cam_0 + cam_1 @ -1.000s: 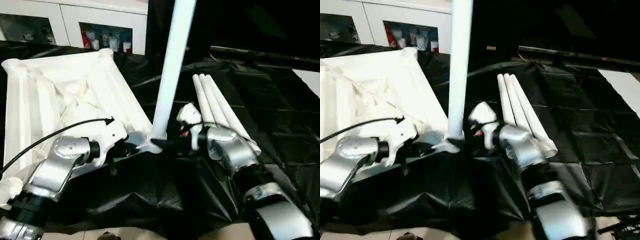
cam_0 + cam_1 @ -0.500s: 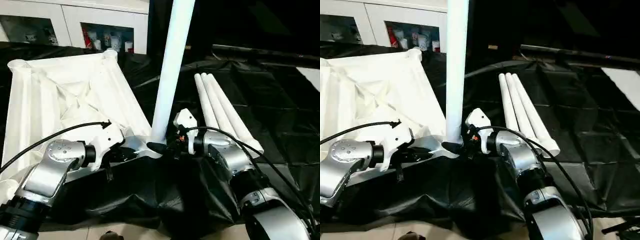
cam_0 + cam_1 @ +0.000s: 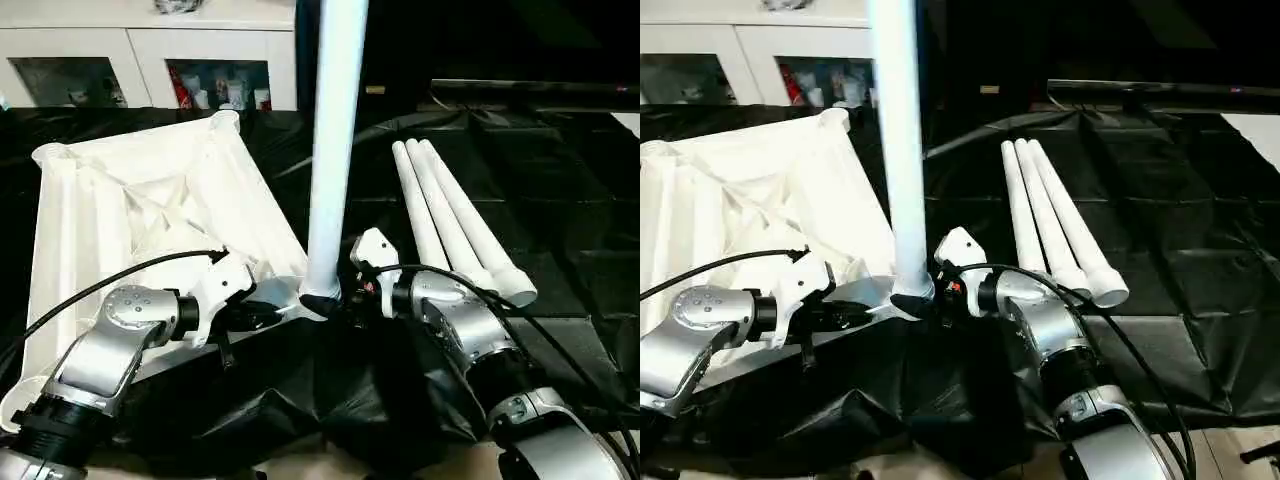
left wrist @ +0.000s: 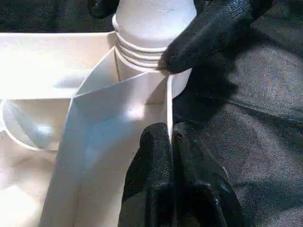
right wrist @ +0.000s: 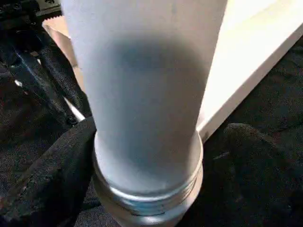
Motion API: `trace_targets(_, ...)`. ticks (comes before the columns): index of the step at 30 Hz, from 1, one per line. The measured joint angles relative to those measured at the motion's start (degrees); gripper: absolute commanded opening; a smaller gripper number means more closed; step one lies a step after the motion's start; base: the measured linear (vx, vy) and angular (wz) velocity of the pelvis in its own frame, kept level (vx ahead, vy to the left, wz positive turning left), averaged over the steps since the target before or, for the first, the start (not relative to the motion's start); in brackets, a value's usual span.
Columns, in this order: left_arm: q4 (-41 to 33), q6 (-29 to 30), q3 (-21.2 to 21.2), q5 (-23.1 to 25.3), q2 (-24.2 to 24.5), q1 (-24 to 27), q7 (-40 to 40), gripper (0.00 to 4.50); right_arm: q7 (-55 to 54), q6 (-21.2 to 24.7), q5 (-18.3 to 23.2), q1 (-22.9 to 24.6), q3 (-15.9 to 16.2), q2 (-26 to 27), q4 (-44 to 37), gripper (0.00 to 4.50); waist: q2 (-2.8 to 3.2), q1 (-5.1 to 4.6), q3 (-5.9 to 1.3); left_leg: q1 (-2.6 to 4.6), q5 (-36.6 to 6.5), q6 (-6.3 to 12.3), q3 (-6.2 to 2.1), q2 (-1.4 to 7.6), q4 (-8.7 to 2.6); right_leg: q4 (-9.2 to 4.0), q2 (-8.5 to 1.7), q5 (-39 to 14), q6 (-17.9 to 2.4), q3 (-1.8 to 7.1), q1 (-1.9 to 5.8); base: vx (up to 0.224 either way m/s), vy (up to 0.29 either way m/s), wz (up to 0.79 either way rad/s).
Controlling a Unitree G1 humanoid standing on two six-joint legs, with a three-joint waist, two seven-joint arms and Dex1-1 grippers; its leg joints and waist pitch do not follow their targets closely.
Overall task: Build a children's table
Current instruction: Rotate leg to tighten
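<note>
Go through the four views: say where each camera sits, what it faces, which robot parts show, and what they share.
Left eye view: on the head, looking down at the tabletop, upright leg, three spare legs; both silver forearms show.
Right eye view: beside it, same scene.
Left wrist view: along the left claw, shut on the tabletop's rim by the corner socket.
Right wrist view: along the right claw, its fingers either side of the leg's threaded base.
Shared: the upright leg.

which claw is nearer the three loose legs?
Right. The right claw straddles the upright leg, beside the three loose legs; the left claw pinches the tabletop rim, farther away.
</note>
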Motion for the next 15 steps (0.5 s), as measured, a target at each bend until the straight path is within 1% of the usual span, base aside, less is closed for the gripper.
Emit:
trace_targets(2,0.11,-0.52,-0.44,0.44,0.14,-0.26,-0.11,0.00,0.32,0.00,-0.01,0.00,0.14,-0.04,0.00,4.20,-0.18,0.12,-0.08,-0.01,0.00,0.00,0.01,0.00,0.00,-0.01,-0.01,0.00,0.01,-0.01,0.00,0.000,0.000,0.00)
trace_targets(3,0.43,-0.79,-0.93,0.76,0.27,-0.75,-0.24,0.00,0.61,-0.01,-0.01,0.00,0.35,-0.15,0.03,3.95,-0.39,0.20,-0.19,0.00,0.00,0.01,0.01,0.01,-0.01,0.00,-0.01,-0.01,0.01,-0.03,0.00,0.000,0.000,0.00)
trace_targets(4,0.80,-1.01,-1.19,1.01,0.32,-1.11,-0.46,0.00,0.72,-0.02,-0.02,-0.02,0.37,-0.20,0.08,3.95,-0.52,0.30,-0.27,0.00,0.00,0.01,0.01,0.01,-0.01,0.00,-0.01,-0.01,0.01,-0.03,0.00,0.000,0.000,0.00)
trace_targets(6,1.28,-1.30,-1.41,1.11,0.36,-1.40,-0.60,0.00,1.03,-0.07,-0.01,-0.03,0.36,-0.22,0.40,3.77,-0.74,0.31,-0.41,0.01,0.00,0.01,0.01,0.01,0.00,0.01,-0.01,-0.01,0.02,-0.01,0.01,0.000,0.000,0.00)
trace_targets(8,1.50,-1.53,-1.47,1.12,0.39,-1.47,-0.62,0.00,1.17,-0.08,-0.01,-0.03,0.37,-0.18,0.68,3.71,-0.89,0.29,-0.47,0.01,0.01,0.00,0.02,0.00,0.01,0.01,-0.02,-0.01,0.02,0.01,0.01,0.000,0.000,0.00)
trace_targets(11,2.19,-1.67,-1.53,1.12,0.41,-1.76,-0.68,0.00,1.36,-0.25,-0.01,-0.46,0.42,0.06,1.52,3.38,-1.01,0.30,-0.54,0.03,0.01,0.00,0.01,0.01,0.01,0.04,-0.02,0.00,0.02,0.00,0.01,0.000,0.000,0.00)
trace_targets(14,2.39,-1.82,-1.53,1.11,0.37,-1.92,-0.54,0.00,1.40,-0.53,0.06,-0.84,0.42,0.51,2.32,3.13,-1.42,0.34,-0.59,0.04,0.01,0.00,-0.01,0.03,0.01,0.10,-0.02,-0.01,0.02,-0.04,0.00,0.000,0.000,0.00)
trace_targets(15,2.53,-1.79,-1.54,1.13,0.23,-1.94,-0.22,0.00,1.20,-0.57,0.14,-0.96,0.38,0.67,2.75,2.94,-1.53,0.33,-0.66,0.06,0.01,0.00,-0.01,0.02,0.01,0.10,-0.02,-0.01,0.02,-0.03,0.01,0.000,0.000,0.00)
